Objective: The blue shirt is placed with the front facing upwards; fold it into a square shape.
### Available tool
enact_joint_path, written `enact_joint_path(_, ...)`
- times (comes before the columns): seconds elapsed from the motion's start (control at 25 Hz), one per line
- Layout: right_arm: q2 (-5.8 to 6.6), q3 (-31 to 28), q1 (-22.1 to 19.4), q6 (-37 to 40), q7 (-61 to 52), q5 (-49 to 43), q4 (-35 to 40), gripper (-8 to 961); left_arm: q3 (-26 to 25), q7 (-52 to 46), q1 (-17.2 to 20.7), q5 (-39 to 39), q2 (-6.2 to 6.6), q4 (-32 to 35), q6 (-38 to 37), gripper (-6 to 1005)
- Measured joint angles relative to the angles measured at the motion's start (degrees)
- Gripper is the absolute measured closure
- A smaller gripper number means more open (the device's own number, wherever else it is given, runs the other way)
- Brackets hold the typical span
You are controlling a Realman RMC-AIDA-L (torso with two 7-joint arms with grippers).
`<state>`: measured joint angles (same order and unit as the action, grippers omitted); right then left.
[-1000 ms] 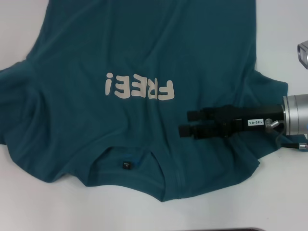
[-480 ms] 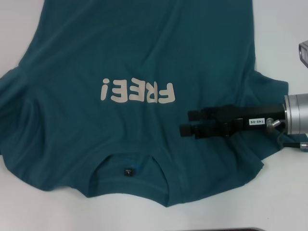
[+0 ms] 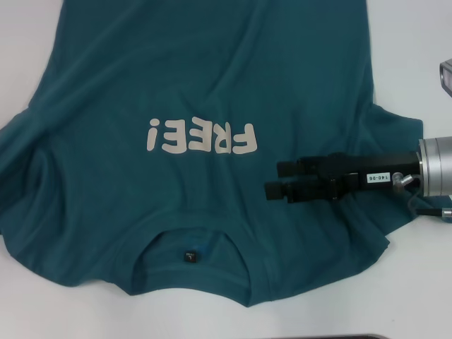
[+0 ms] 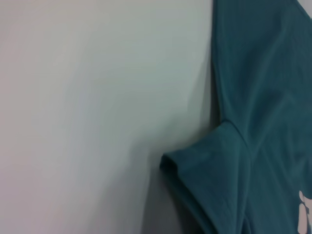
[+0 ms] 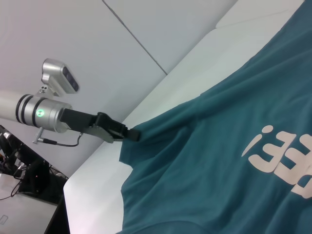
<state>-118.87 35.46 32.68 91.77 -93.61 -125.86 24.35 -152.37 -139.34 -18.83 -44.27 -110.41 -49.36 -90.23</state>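
The blue shirt [image 3: 176,85] lies front up on the white table, with the off-white "FREE!" letters [image 3: 201,136] on its chest and the black neck tag [image 3: 191,256] toward me. My right gripper [image 3: 274,180] reaches in from the right, open, just above the shirt's right shoulder. My left gripper is out of the head view. In the right wrist view it [image 5: 132,134] is shut on the edge of the shirt's [image 5: 219,161] left sleeve. The left wrist view shows that sleeve [image 4: 209,170] held up off the table.
The white table [image 3: 417,35] shows bare around the shirt on the right and near sides. A grey device [image 3: 445,78] sits at the right edge. Past the table's left edge are cables and equipment [image 5: 29,175].
The shirt's left side has spread out toward the left edge, and the collar has slid slightly toward me. The right gripper has stayed in place.
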Motion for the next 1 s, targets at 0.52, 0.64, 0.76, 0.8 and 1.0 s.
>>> enact_joint_path(0.52,-0.04,0.2,0.2,-0.4,0.0,0.0,0.0,64,-3.8,-4.3,-5.4,-0.5,-1.62,0.0,-0.1,972)
enact_joint_path(0.64,-0.05,0.2,0.1,-0.4,0.1,0.0,0.0,65,-3.3,-5.7,-7.2,-0.3,-2.17,0.1,-1.4,972)
enact_joint_path(0.76,-0.06,0.0,-0.1,-0.5,0.4,0.0,0.0,66,-3.3,-7.2,-8.7,-0.5,-2.64,0.1,-3.8,971)
enact_joint_path(0.8,-0.09,0.0,-0.2,-0.5,0.5,0.0,0.0,66,-3.3,-7.7,-9.3,-0.5,-2.77,0.1,-4.7,970)
enact_joint_path(1.0,-0.14,0.0,-0.3,-0.5,0.5,0.0,0.0,67,-3.3,-9.8,-11.1,-0.6,-3.52,-0.6,-7.7,969)
